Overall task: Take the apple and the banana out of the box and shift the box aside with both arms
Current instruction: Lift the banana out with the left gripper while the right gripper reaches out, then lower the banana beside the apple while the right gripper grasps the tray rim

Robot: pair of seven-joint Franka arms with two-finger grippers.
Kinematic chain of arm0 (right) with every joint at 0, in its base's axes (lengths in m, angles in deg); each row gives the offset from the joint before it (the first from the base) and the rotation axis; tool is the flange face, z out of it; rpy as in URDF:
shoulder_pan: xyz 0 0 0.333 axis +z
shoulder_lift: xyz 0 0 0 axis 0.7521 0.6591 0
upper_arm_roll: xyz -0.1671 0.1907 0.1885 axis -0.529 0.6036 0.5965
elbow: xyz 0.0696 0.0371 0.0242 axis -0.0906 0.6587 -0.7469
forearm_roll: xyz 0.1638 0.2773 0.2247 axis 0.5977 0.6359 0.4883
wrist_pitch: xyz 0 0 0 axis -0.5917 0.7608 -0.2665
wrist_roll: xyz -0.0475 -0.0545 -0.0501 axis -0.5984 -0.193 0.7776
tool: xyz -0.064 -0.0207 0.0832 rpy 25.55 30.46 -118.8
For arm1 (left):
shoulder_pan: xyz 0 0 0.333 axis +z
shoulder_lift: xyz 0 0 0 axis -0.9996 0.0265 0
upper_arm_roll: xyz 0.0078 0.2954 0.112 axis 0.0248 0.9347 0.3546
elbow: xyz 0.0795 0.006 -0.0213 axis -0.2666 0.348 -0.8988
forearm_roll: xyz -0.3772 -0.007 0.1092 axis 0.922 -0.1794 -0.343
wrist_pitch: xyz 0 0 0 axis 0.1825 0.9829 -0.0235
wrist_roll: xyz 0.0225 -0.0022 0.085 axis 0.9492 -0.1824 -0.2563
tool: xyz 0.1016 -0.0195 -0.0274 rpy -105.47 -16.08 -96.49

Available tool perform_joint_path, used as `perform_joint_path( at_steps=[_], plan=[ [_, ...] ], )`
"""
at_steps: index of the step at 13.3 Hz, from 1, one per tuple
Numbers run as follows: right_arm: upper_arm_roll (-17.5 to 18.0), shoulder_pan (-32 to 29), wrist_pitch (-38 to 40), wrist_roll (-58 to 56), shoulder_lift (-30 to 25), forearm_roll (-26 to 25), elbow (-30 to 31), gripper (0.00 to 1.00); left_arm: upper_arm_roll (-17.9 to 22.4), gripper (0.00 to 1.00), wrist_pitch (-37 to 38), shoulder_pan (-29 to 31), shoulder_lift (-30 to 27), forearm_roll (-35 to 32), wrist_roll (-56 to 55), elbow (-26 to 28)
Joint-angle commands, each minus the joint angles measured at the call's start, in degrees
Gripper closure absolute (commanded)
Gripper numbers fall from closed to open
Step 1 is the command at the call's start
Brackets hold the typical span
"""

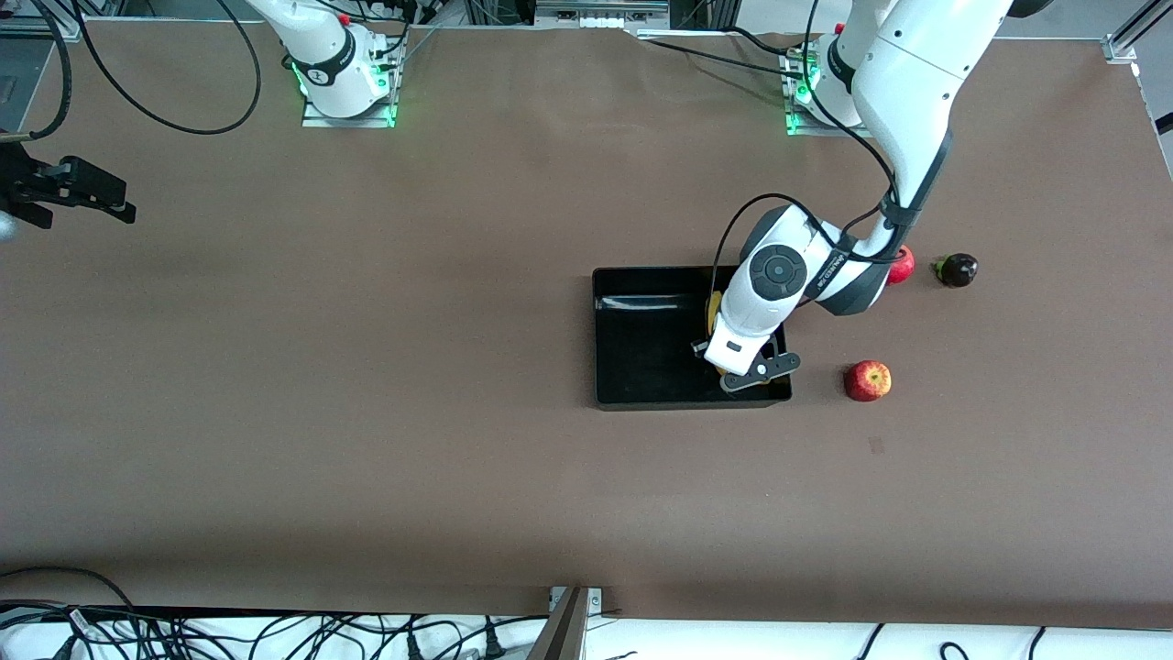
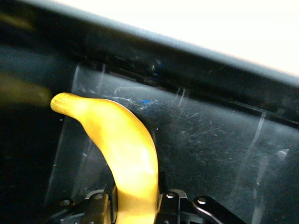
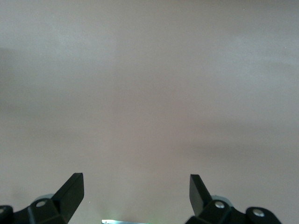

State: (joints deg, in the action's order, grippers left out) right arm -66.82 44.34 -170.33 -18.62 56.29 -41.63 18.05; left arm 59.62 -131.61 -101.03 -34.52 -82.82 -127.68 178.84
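Observation:
The black tray (image 1: 641, 344) lies mid-table, toward the left arm's end. My left gripper (image 1: 722, 356) is down inside it, shut on the yellow banana (image 1: 712, 312). In the left wrist view the banana (image 2: 122, 144) curves out from between the fingers (image 2: 96, 207) over the tray floor (image 2: 210, 140), near a wall. The red apple with yellow patches (image 1: 867, 380) lies on the table beside the tray, toward the left arm's end. My right gripper (image 1: 69, 188) is open and empty over bare table at the right arm's end; in the right wrist view it (image 3: 136, 186) holds nothing.
A second red fruit (image 1: 904, 266) lies partly hidden under the left arm. A dark purple fruit with a green stem (image 1: 957, 269) lies beside it. Cables and a metal bracket (image 1: 570, 623) lie along the table edge nearest the front camera.

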Motion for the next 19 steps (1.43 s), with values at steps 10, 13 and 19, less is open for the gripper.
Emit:
perform_joint_path(
  at_steps=[10, 13, 19],
  plan=[
    [0.23, -0.23, 0.86, 0.23, 0.52, -0.06, -1.23, 0.0, -1.36, 1.0, 31.08, 3.57, -8.78, 7.37, 9.76, -14.2],
    [0.4, 0.03, 2.08, -0.56, 0.87, -0.06, -0.62, 0.0, -3.2, 1.0, 36.17, 11.65, -9.66, 6.84, 21.34, -14.29],
    [1.19, 5.22, 3.14, 0.14, 3.41, 0.29, -0.79, 0.0, -2.07, 1.0, 37.42, 26.51, -10.01, 3.78, 49.03, -13.85]
  ],
)
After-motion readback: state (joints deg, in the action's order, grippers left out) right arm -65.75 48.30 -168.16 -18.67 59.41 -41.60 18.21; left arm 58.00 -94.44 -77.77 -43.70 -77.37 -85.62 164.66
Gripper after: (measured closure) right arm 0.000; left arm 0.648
